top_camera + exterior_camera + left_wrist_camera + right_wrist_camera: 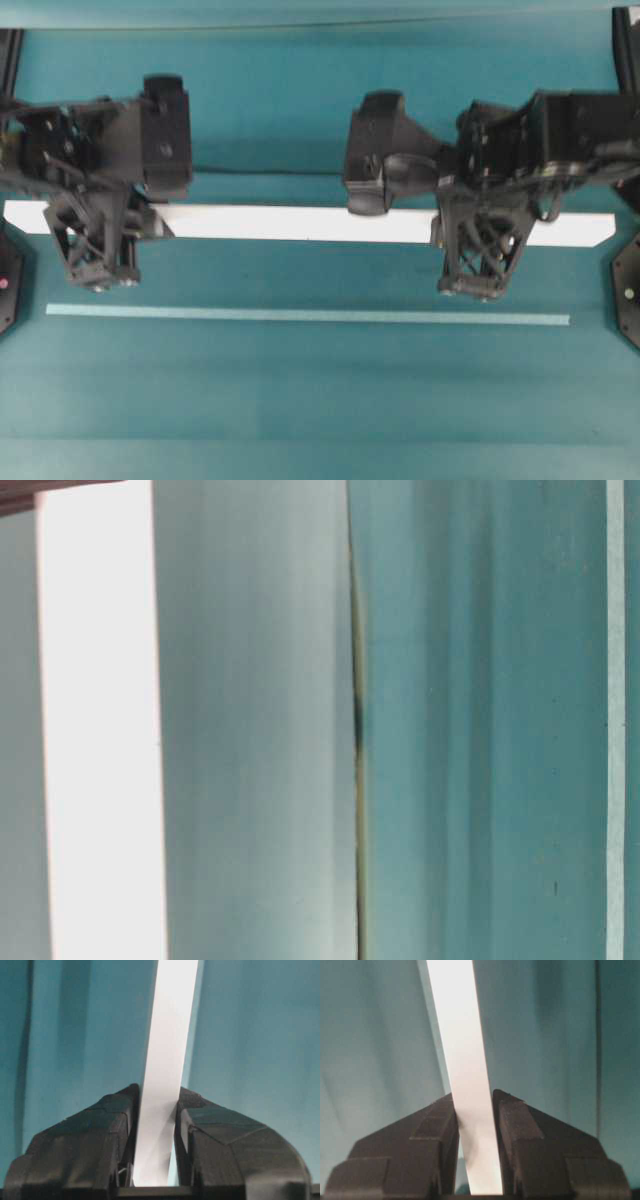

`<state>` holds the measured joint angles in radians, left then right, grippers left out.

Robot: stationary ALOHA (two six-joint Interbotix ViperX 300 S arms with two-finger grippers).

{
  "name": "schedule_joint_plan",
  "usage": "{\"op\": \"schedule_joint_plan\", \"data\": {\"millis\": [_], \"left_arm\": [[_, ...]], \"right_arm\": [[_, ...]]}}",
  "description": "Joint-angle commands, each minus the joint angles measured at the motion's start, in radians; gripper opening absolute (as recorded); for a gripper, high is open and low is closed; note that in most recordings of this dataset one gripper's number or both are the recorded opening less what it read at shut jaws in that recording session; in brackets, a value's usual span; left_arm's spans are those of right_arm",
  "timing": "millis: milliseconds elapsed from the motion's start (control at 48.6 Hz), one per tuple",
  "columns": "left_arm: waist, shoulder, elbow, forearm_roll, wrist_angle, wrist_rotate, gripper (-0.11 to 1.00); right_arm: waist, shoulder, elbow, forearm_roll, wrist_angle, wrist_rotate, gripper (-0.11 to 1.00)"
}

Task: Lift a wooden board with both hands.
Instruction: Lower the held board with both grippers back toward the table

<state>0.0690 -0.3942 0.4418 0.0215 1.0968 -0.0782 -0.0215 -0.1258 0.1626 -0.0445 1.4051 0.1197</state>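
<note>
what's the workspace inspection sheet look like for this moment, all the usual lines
surface: teal cloth, faint creases.
job's things: wooden board lying across the view, angled ends, gripped near each end.
clutter: thin pale teal strip lying parallel to the board, apart from it.
grippers: left gripper shut on the wooden board; right gripper shut on it too, a finger on each side.
cables: black cable looped at the right wrist.
surroundings: dark fixtures at both side edges; the table-level view is too close to read.

Right gripper (476, 1105) fingers clamp the wooden board (462, 1050) over teal cloth (545, 1035).
</note>
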Motion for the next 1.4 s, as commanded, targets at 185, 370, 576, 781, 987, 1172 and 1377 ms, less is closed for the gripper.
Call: {"op": "schedule_joint_plan", "data": {"millis": [185, 370, 576, 781, 987, 1172, 1377], "left_arm": [[0.008, -0.009, 0.103, 0.000, -0.086, -0.021, 0.18], [0.006, -0.006, 0.209, 0.000, -0.193, -0.031, 0.18], [0.003, 0.018, 0.279, 0.000, -0.298, -0.034, 0.18], [0.002, 0.078, 0.304, 0.000, -0.382, -0.032, 0.18], [0.000, 0.140, 0.314, 0.000, -0.405, -0.032, 0.18], [-0.020, 0.176, 0.333, 0.000, -0.488, -0.037, 0.18], [-0.043, 0.230, 0.365, 0.000, -0.551, -0.040, 0.18]], "right_arm": [[-0.009, 0.002, 0.164, -0.005, -0.158, 0.006, 0.22], [-0.014, 0.018, 0.230, -0.005, -0.221, 0.005, 0.22], [-0.018, 0.058, 0.252, -0.005, -0.256, 0.000, 0.22], [-0.018, 0.110, 0.265, 0.000, -0.322, 0.000, 0.22], [-0.020, 0.147, 0.285, 0.009, -0.373, 0.000, 0.22], [-0.020, 0.160, 0.314, 0.015, -0.420, 0.000, 0.22], [-0.015, 0.176, 0.359, 0.032, -0.466, -0.002, 0.22]]}}
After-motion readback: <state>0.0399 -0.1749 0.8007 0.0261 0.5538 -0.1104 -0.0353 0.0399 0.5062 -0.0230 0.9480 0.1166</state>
